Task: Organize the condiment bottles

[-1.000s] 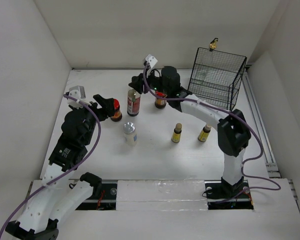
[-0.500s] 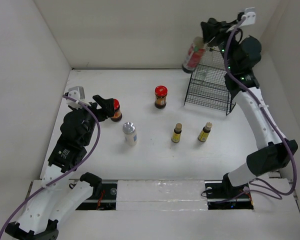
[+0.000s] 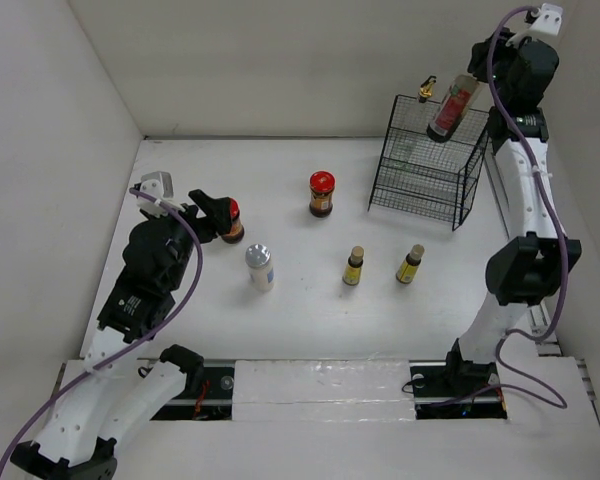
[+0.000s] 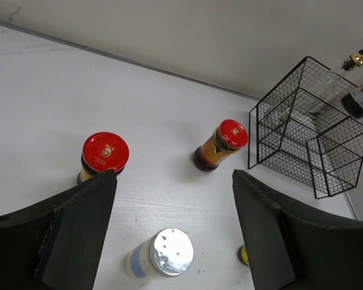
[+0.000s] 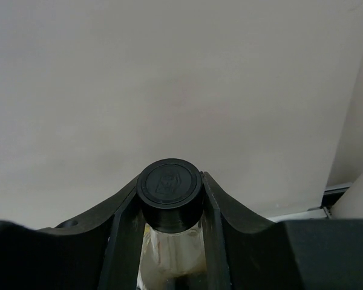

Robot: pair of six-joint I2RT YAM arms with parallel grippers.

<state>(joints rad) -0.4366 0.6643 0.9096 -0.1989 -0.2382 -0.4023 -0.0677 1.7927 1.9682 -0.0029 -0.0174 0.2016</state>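
**Worktop** (image 3: pixel 310 310): white, walled on the left, far and right sides. The arm bases sit on the near edge. There is open room along the near strip, in the far-left corner, and between the middle jar and the basket.

**Wire basket** (image 3: pixel 425 185): black, open-topped, at the far right and close to the right wall.

**Right hand** (image 5: pixel 170 192): raised high above the basket's right rim and clamped on the neck of the red-labelled bottle (image 3: pixel 450 112). The bottle hangs tilted in the air, off the worktop. Its black cap (image 5: pixel 169 180) carries an embossed emblem that cannot be read, and the white writing on the label is too small to read.

**Left hand** (image 4: pixel 173 176): raised over the left half of the worktop, fingers apart and gripping nothing.

**White shaker** (image 3: pixel 261 267): upright near the centre-left, with a perforated metal lid and a blue patch on the label.

**Middle red-capped jar** (image 3: pixel 322 193): upright and free on all sides, with an orange-yellow label. The lid emblem is unreadable.

**Left red-capped jar** (image 3: pixel 232 220): upright, just beyond the left hand's fingertip. Its lid has the same kind of emblem.

**Clear gold-spouted bottle** (image 3: pixel 426 88): inside the basket at the far-left corner, with the spout above the rim.

**Two yellow bottles** (image 3: pixel 353 266) (image 3: pixel 410 264): upright and side by side but apart, near-right of centre. Any label text is too small to make out.
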